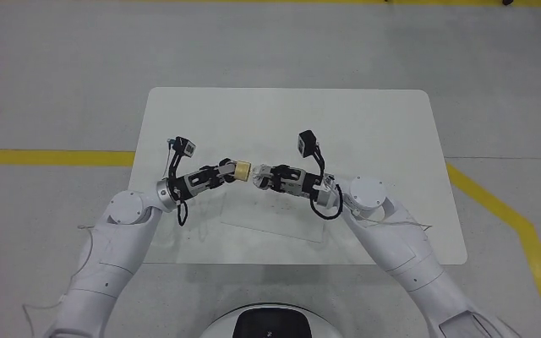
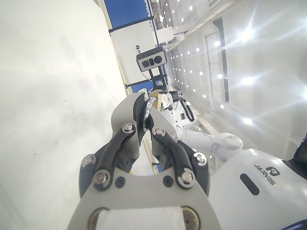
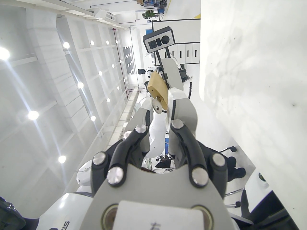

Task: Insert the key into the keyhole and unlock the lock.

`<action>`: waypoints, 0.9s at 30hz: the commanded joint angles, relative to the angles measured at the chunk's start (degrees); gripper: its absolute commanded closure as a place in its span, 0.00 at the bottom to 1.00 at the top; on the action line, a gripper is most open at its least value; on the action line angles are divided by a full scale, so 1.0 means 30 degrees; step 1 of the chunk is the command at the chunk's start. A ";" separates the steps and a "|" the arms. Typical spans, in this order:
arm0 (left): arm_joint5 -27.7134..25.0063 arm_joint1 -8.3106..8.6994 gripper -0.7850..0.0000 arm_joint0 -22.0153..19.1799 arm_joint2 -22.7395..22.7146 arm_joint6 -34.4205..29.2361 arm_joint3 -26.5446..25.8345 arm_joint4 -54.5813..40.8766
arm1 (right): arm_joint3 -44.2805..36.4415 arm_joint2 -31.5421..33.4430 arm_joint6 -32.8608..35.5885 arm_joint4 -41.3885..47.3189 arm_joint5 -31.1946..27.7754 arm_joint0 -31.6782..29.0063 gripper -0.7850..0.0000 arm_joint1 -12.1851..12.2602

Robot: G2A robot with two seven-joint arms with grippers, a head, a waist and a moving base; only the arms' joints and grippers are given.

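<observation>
Above the middle of the white table (image 1: pixel 380 127), the 2 arms meet tip to tip. The left gripper (image 2: pixel 146 111) is clamped on the steel shackle of the brass lock (image 3: pixel 158 87), holding it off the table with its keyhole end toward the right gripper (image 3: pixel 158 112). The key (image 3: pixel 157 107) has its silver head just at that end of the lock, its blade hidden. Whether the right gripper grips the key, I cannot tell.
</observation>
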 commanded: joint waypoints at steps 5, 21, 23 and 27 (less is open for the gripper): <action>-0.0137 0.0016 1.00 -0.0068 0.0102 0.0282 0.0037 0.0349 | 0.0167 0.0088 0.0135 0.0095 0.0236 -0.0060 1.00 -0.0056; -0.1466 0.0131 1.00 0.0274 -0.0032 0.1026 -0.0395 0.0935 | 0.1957 0.0078 0.1565 0.6216 0.3139 0.0143 1.00 -0.0684; -0.1601 0.0152 1.00 0.0328 -0.0051 0.1133 -0.0463 0.1109 | 0.2173 0.0036 0.1664 0.6444 0.3442 0.0281 1.00 -0.0741; -0.1977 0.0194 1.00 0.0429 -0.0061 0.1353 -0.0675 0.1605 | 0.2480 0.0013 0.1853 0.7136 0.4128 0.0406 1.00 -0.0844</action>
